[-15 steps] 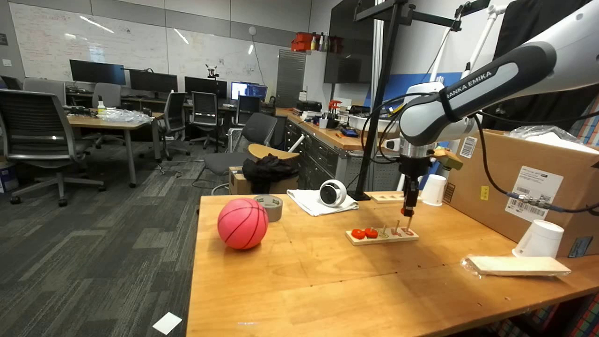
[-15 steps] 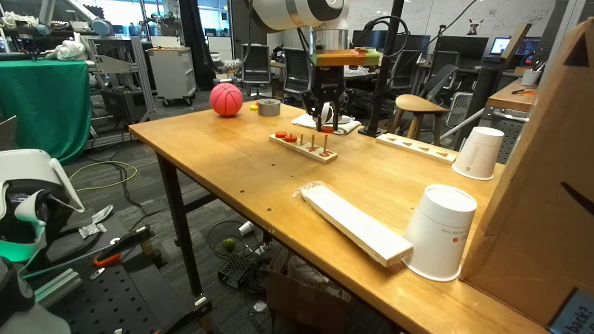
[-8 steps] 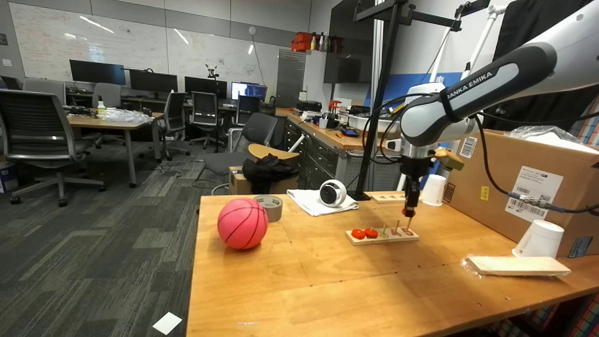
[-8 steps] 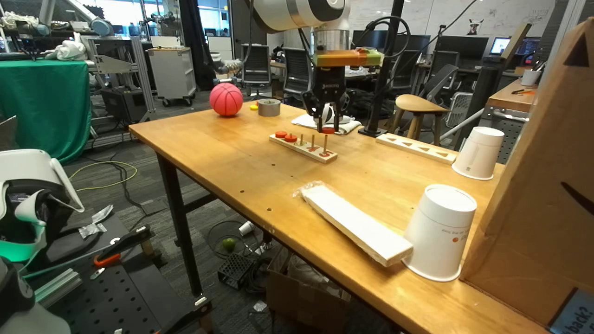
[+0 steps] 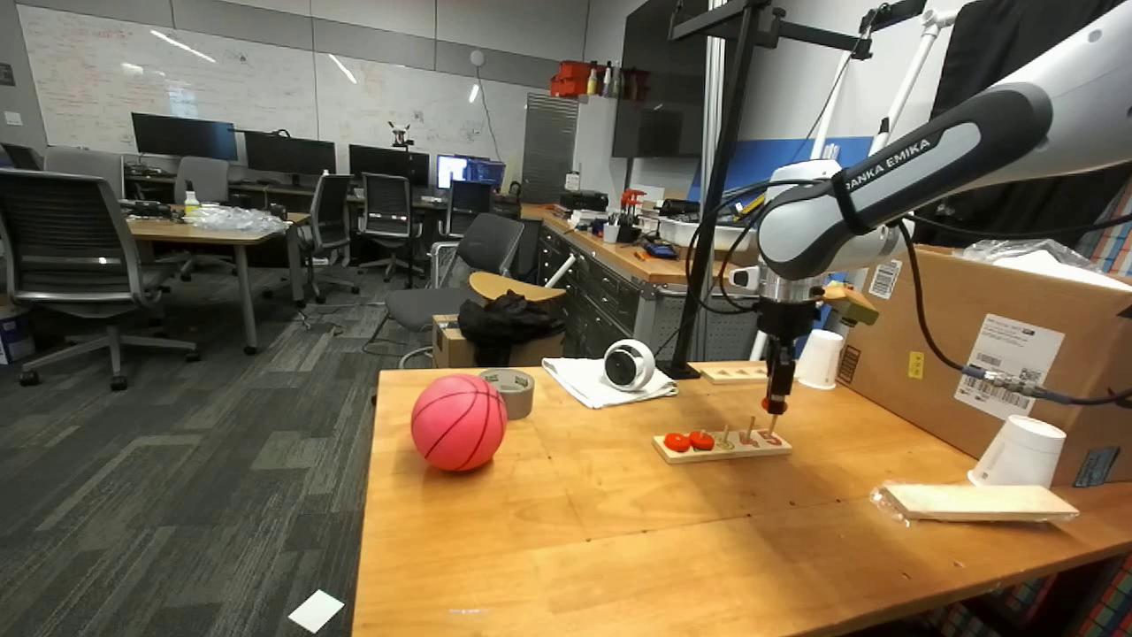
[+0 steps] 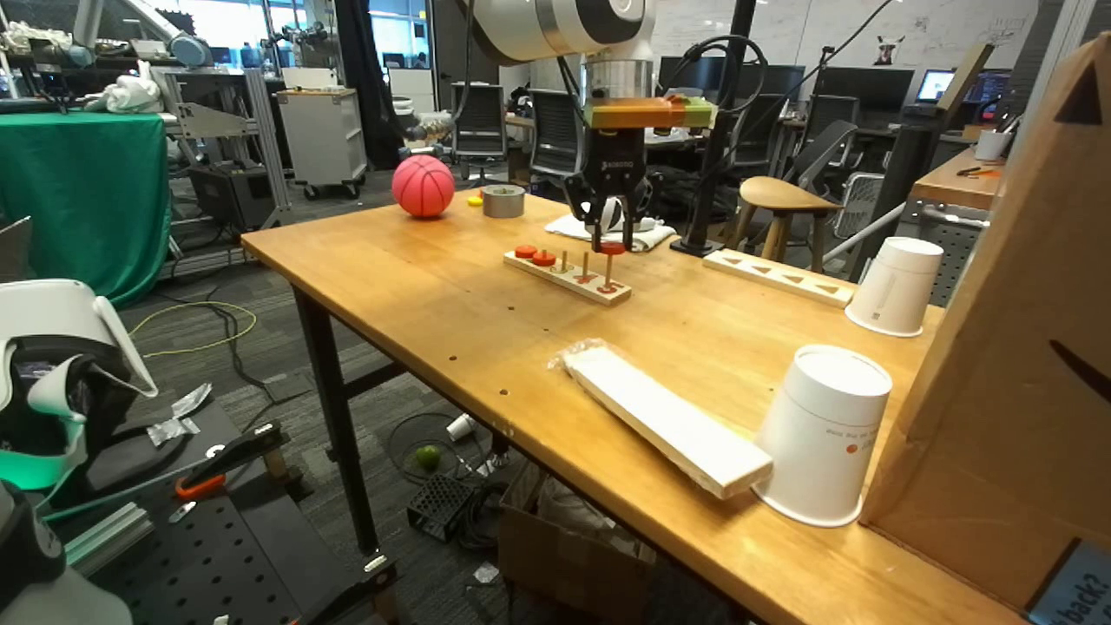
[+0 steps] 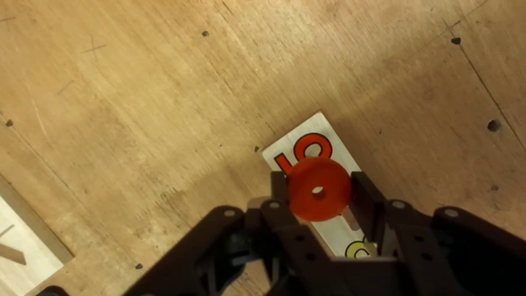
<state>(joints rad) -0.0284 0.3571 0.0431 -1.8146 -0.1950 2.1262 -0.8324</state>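
My gripper (image 7: 317, 181) is shut on a red disc (image 7: 324, 209) with a small centre hole, one finger on each side. The disc (image 6: 613, 248) is in the air, just at the top of the tallest peg (image 6: 609, 273) of a pale wooden peg board (image 6: 568, 279). Whether the peg is in the hole I cannot tell. The board (image 5: 730, 454) has several pegs and printed numerals; a red 5 (image 7: 302, 144) shows partly under the disc in the wrist view. Two other red discs (image 5: 677, 442) (image 5: 701, 441) sit at the board's far end from the gripper.
A pink ball (image 5: 458, 422), a tape roll (image 5: 513, 395) and a white camera (image 5: 630, 365) on a cloth stand on the table. A slotted board (image 6: 777, 278), two upturned cups (image 6: 894, 286) (image 6: 825, 434), a wrapped wooden bar (image 6: 664, 417), a black pole (image 6: 725, 130) and a cardboard box (image 5: 999, 345) are also near.
My gripper has come down slightly with the red disc, after a small sideways shift. The disc now meets the top of the tallest peg in an exterior view. The board has not moved.
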